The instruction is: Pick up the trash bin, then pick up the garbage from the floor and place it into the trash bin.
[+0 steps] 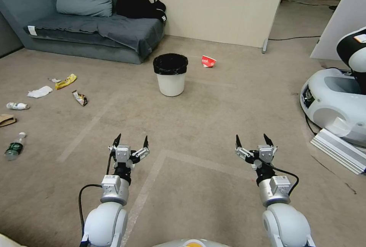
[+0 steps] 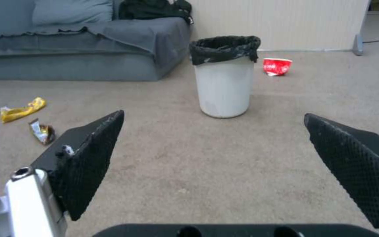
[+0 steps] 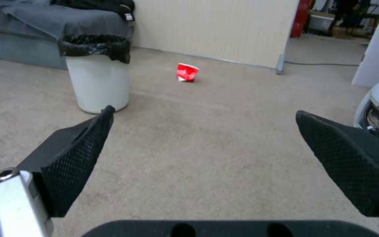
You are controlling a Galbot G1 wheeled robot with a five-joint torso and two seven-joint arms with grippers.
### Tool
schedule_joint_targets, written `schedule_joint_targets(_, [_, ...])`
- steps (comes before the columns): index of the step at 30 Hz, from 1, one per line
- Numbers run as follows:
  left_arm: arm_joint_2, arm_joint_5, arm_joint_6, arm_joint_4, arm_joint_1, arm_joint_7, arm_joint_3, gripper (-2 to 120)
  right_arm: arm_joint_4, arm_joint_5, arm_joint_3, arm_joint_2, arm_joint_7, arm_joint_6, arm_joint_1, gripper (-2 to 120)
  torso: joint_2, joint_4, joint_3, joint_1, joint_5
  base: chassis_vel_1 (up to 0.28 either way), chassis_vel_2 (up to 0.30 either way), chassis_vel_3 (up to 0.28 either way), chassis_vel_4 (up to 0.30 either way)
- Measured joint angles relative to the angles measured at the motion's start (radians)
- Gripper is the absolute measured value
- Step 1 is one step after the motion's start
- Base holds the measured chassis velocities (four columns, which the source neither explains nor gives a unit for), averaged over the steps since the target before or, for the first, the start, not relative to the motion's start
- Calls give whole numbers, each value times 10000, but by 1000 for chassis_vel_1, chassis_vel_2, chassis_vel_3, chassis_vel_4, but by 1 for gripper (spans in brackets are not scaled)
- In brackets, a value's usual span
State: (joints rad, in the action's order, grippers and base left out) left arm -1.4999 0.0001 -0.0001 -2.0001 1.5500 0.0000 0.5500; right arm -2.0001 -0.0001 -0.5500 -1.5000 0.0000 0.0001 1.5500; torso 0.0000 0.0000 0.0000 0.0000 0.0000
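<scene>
The trash bin, a white pail with a black bag over its rim, stands upright on the carpet ahead. A red-and-white paper cup lies just beyond it to the right. More garbage lies at the left: a yellow wrapper, a foil wrapper, a white tissue, a cardboard scrap and two bottles. My left gripper and right gripper hang open and empty, well short of the bin.
A grey sofa with a black garment stands at the back left, beside a beige partition. Another white robot and a metal rail sit at the right. Open carpet lies between my grippers and the bin.
</scene>
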Motion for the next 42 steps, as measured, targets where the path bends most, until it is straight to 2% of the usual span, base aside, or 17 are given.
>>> schedule_joint_targets(10, [0,0,8,-18,6,0,0,100,-2,0,-1,-1,0,-1,5,100,0,0,0,0,0,0,0,0,0])
schedule_joint_targets(14, [17,54,492,-532,226,-202,80,100,-508,-28,-114,-132,-27,-180,316,100,0,0,0,0,-1,0,0,0,0])
schedule_joint_targets(18, [82,242,1855,-1899,839,-885,336,100,-1894,-167,-426,-508,-173,-715,1169,100,0,0,0,-1,-1,0,0,0,0])
schedule_joint_targets(19, [82,242,1855,-1899,839,-885,336,100,-1894,-167,-426,-508,-173,-715,1169,100,0,0,0,-1,-1,0,0,0,0])
schedule_joint_targets(22, [130,405,3016,-3054,1355,-1455,544,100,-3060,-282,-693,-823,-299,-1170,1887,100,0,-1,-1,0,-1,0,0,0,0])
schedule_joint_targets(23, [130,405,3016,-3054,1355,-1455,544,100,-3060,-282,-693,-823,-299,-1170,1887,100,0,-1,-1,0,-1,0,0,0,0])
schedule_joint_targets(25, [164,509,3768,-3813,1693,-1829,686,100,-3693,-138,-902,-1018,-605,-1230,2260,100,0,-4,-1,-1,-3,0,0,0,0])
schedule_joint_targets(26, [179,512,4055,-4108,1816,-1941,734,100,-3839,10,-985,-1071,-862,-1126,2338,100,0,3,-1,-1,0,0,0,0,0])
schedule_joint_targets(30, [193,400,4339,-4436,1966,-1927,725,100,-3871,122,-1116,-1077,-1260,-839,2375,100,-2,0,0,-1,0,0,0,0,0])
schedule_joint_targets(42, [173,452,4292,-4512,2148,-1798,668,100,-3794,158,-1102,-1109,-1427,-710,2334,100,-1,0,-1,-2,0,-31,26,30,-28])
